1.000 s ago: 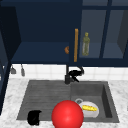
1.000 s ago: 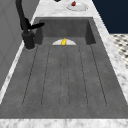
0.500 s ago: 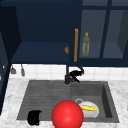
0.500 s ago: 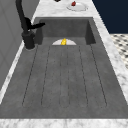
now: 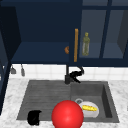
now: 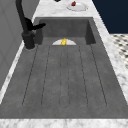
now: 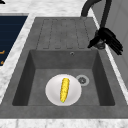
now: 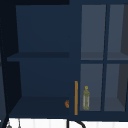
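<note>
You have one corn cob (image 7: 64, 89) on one white plate (image 7: 51, 95), one red ball (image 5: 67, 115), one green bottle (image 5: 86, 44), one black faucet (image 6: 25, 27) and two black hands: left (image 5: 34, 117), right (image 5: 75, 74).

The ribbed drainboard (image 6: 65, 75) lies open; the faucet (image 6: 25, 27) blocks its back corner.

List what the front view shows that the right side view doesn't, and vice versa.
Front view alone: red ball before the sink, left hand beside it, bottle in the wall cabinet. Right side view alone: small hole in the basin's wall. Both: faucet with the right hand at it, corn cob on a white plate.
</note>
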`<state>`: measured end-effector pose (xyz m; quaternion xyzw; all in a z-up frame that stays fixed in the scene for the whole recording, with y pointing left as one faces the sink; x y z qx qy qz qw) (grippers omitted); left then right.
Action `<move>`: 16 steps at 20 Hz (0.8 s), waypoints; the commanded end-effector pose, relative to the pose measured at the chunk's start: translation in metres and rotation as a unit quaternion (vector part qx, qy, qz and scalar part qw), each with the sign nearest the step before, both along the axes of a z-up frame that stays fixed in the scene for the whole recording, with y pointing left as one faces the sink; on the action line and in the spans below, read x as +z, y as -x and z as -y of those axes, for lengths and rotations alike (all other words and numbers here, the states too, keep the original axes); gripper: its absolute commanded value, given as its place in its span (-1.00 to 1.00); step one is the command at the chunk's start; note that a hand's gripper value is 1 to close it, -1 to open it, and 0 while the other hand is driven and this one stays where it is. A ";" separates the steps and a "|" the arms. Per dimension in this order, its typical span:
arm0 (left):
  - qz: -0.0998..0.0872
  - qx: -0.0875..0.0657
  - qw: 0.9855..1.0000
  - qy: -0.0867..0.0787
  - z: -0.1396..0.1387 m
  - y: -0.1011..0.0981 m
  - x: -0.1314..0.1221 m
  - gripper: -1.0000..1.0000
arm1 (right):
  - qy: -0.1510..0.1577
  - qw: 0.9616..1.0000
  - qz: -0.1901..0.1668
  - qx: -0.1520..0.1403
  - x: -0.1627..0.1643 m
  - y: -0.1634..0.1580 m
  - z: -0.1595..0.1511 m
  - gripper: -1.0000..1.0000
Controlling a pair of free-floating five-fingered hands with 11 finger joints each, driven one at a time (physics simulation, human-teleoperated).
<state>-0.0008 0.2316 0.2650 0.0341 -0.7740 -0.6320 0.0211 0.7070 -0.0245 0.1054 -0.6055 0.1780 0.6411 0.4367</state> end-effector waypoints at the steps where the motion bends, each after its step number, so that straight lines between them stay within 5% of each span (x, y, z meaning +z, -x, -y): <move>1: 0.000 0.000 1.000 0.000 0.000 0.000 0.000 0.00 | -0.035 0.998 0.042 0.041 -0.011 -0.001 0.000 -1.00; 2: 0.000 0.000 1.000 0.000 0.000 0.000 0.000 0.00 | -0.039 0.998 0.038 0.034 -0.010 -0.004 -0.001 -1.00; 3: 0.000 0.000 1.000 0.000 0.000 0.000 0.000 0.00 | -0.032 0.999 0.032 0.023 -0.016 -0.010 -0.008 1.00; 6: 0.000 0.000 1.000 0.000 0.000 0.000 0.000 0.00 | -0.023 1.000 0.007 0.020 -0.022 -0.018 -0.016 1.00; 9: 0.000 0.000 1.000 0.000 0.000 0.000 0.000 0.00 | -0.046 0.999 0.020 0.016 -0.009 -0.017 -0.009 1.00; 16: 0.000 0.000 1.000 0.000 0.000 0.000 0.000 0.00 | -0.034 0.998 0.052 0.027 -0.003 -0.003 -0.010 1.00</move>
